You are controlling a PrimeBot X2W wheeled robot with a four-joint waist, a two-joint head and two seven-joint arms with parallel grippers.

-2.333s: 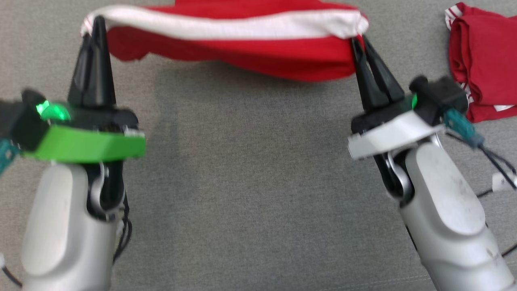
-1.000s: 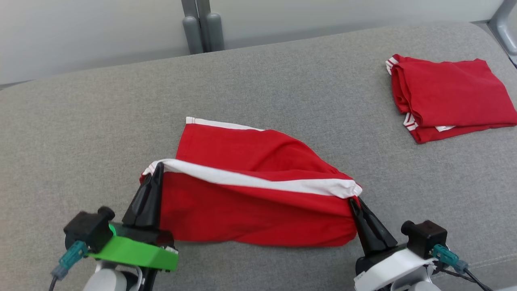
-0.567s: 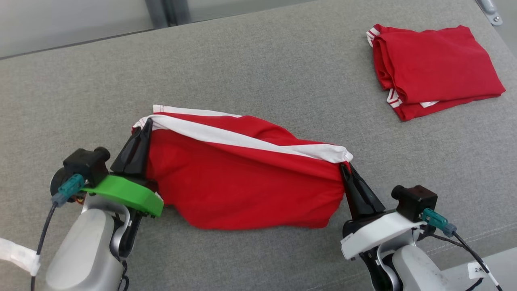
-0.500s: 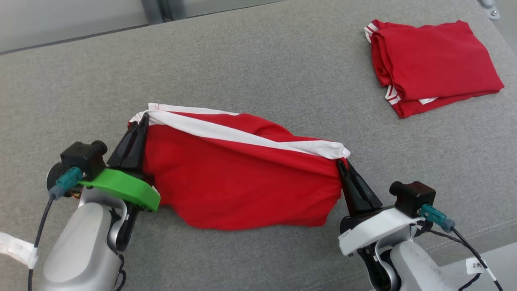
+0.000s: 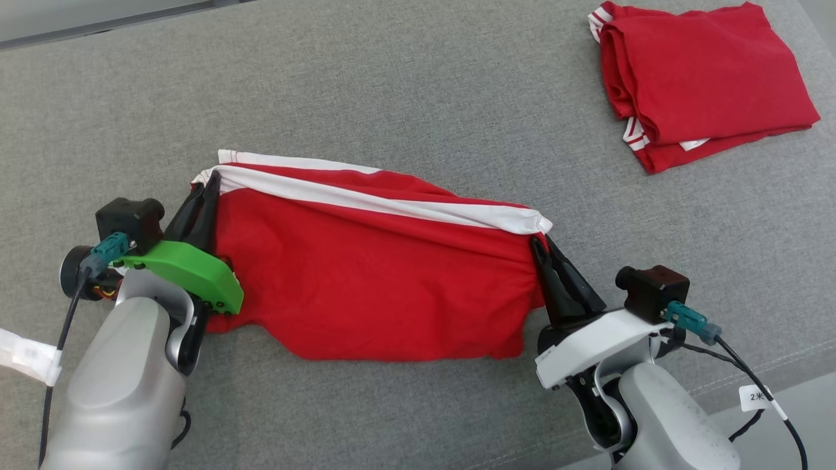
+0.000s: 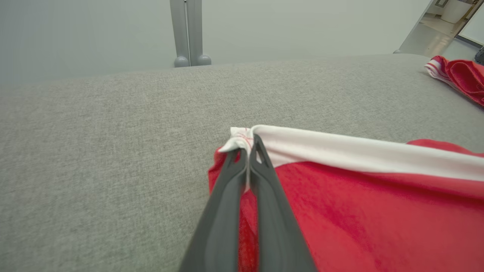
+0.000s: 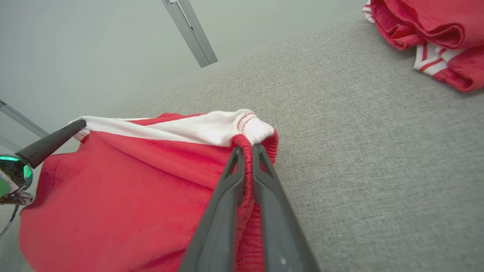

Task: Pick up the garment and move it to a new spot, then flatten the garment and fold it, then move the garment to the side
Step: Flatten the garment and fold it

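A: The garment [image 5: 366, 281]? Red — white band along one edge.
B: Folded pile [image 5: 705, 72] the same red, white-striped trim. Plain grey weave on the cushion [image 5: 418, 85] — green bracket [image 5: 189, 274] left, white bracket [image 5: 594, 346] right.

The garment [image 5: 379, 281] hides its own lower layer. A folded red cloth [image 6: 461, 75] runs off the left wrist view.

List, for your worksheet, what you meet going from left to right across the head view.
left gripper → red garment with white band, pinched at both ends by shut jaws → right gripper → folded red garment, lying apart at the far right.
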